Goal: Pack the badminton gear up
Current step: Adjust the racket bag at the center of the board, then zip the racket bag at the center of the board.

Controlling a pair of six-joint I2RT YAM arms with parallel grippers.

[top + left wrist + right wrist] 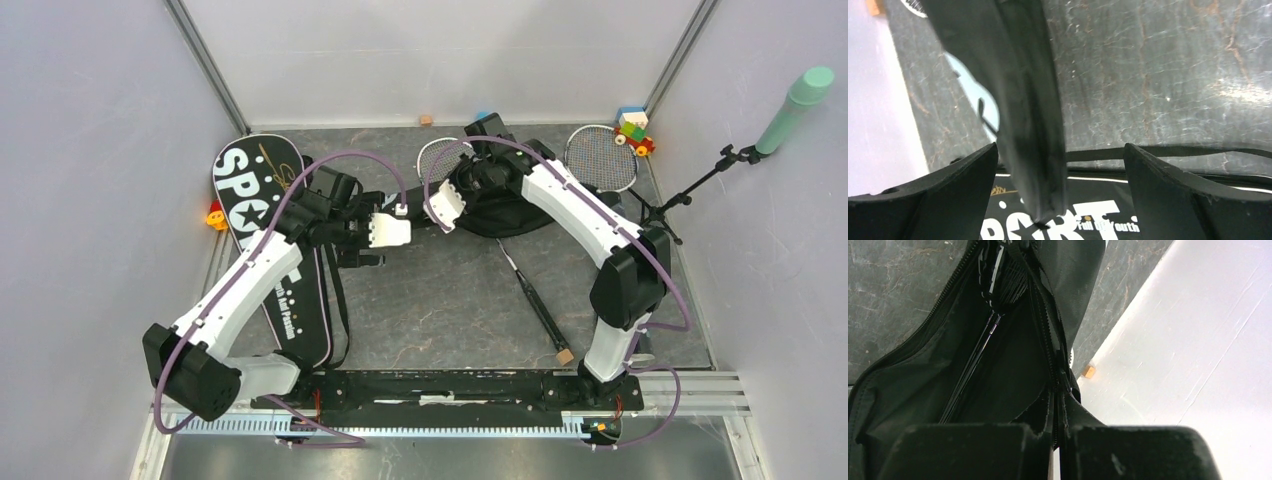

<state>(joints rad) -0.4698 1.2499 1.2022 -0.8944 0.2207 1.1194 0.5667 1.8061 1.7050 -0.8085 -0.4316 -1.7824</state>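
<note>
A black racket bag (505, 212) lies crumpled in the middle, and a racket head (440, 156) pokes out from under its far-left end. My right gripper (1058, 405) is shut on the bag's zipper edge (1052, 340); a racket's strings (1007, 285) show inside the opening. My left gripper (1060, 147) is open, and a hanging black fabric flap (1030, 100) of that bag sits between its fingers, closer to the left one, not pinched. The "SPORT" bag (248, 195) lies flat at the left, right under the left gripper (402, 230). Another racket (600, 158) lies at the back right.
A dark racket shaft and handle (535, 300) lies slanted on the floor right of centre. A mint-green microphone (795, 108) on a black stand is at the far right, with toy blocks (632, 130) in the back right corner. A small wooden block (426, 120) is by the back wall, and a red-yellow toy (215, 215) by the left wall.
</note>
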